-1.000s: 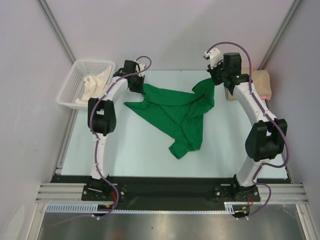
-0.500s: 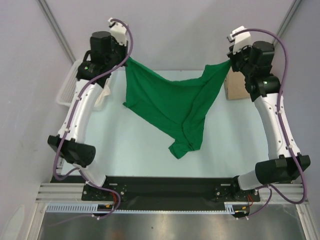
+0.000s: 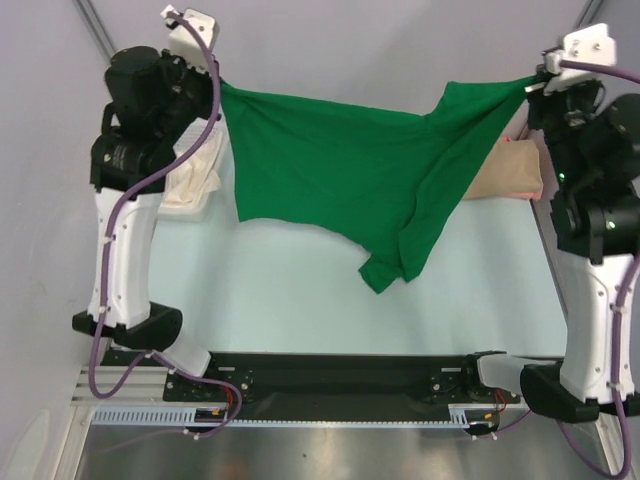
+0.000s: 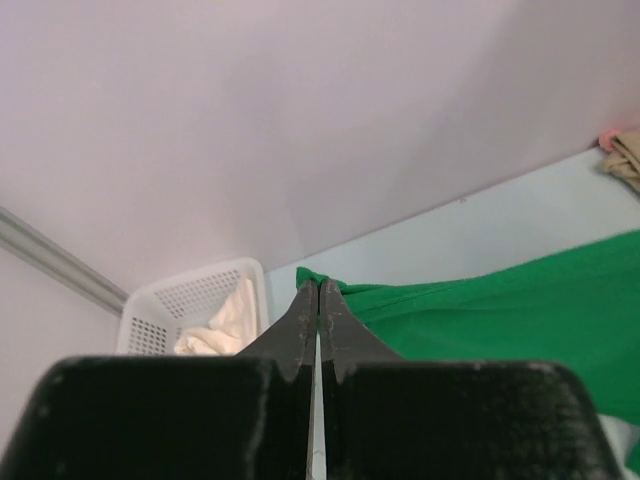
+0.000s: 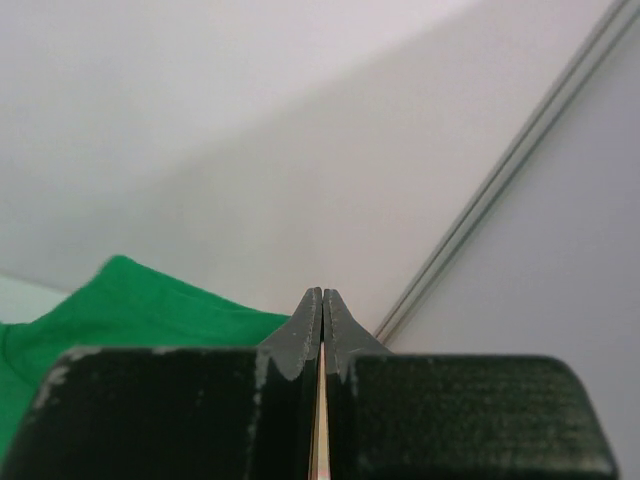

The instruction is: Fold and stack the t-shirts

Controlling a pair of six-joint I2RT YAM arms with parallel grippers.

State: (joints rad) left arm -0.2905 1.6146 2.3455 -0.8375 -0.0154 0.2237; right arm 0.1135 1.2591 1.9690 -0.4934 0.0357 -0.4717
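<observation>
Soft bright green t-shirt (image 3: 340, 170) is hoisted above the table (image 3: 300, 315) now. Left claw (image 3: 218, 82) at ten o'clock and right claw (image 3: 535, 85) at two clamp it; flattening looks next.

Pale blue-green surface (image 3: 290, 290), matte, flat. White mesh basket (image 4: 195, 292) on far-left corner, cream cloth (image 4: 225, 325) inside. Folded tan tee (image 3: 510, 170) lies directly on surface, well right of basket, at opposite far corner; pink edge (image 4: 612, 138) showing. Hanging green tee (image 3: 340, 170) right of basket; lowest tip's contact with surface unclear.
</observation>
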